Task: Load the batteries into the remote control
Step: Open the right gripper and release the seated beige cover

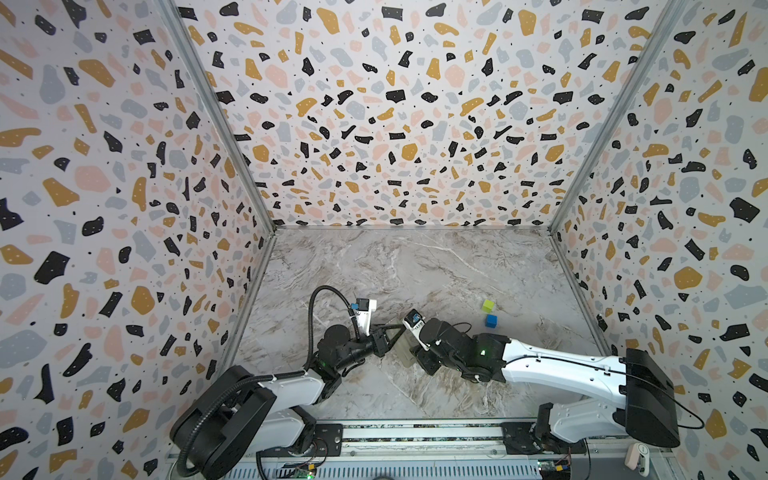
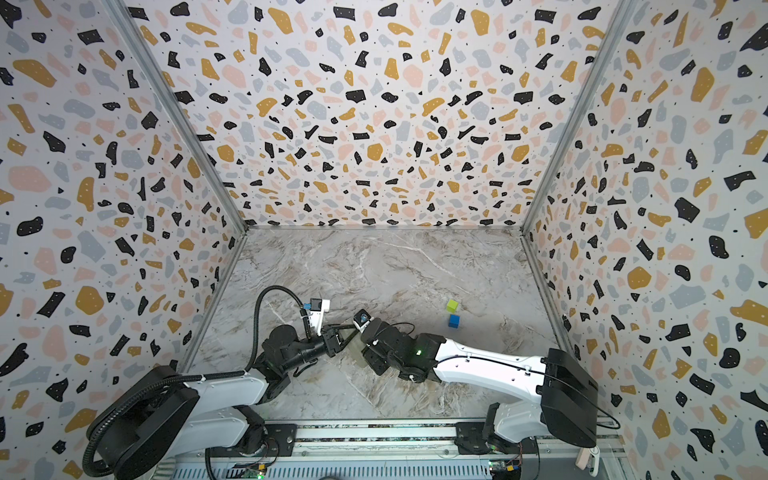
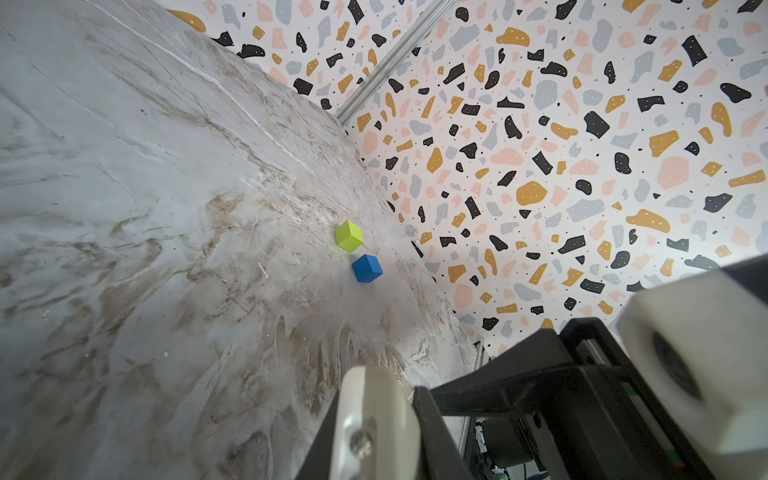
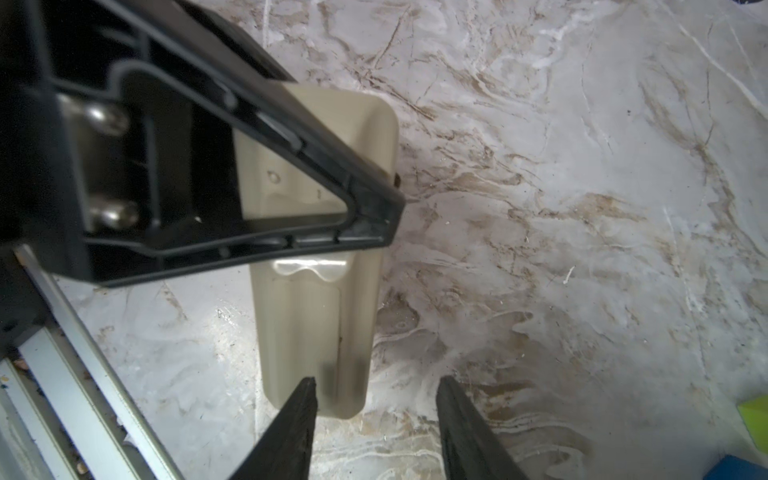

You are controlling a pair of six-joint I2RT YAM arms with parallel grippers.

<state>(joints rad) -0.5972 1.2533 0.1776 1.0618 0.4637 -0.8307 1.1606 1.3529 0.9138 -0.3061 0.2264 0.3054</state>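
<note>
- Remote control, slim, cream-white plastic, is held well above the grey marble-patterned worktop, between the two arms.
- One end is clamped by the closed left end effector.
- The right end effector is kept partly open at the opposite end, with nothing gripped.
- A green cube and a blue cube are seen well apart from it.

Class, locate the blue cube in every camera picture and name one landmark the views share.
Top view: blue cube, right side of the marble table.
Top view: same place.
Left wrist: whole, mid-picture.
Right wrist: a sliver cut off at the frame's edge.
Shared landmark: green cube right beside it.
</note>
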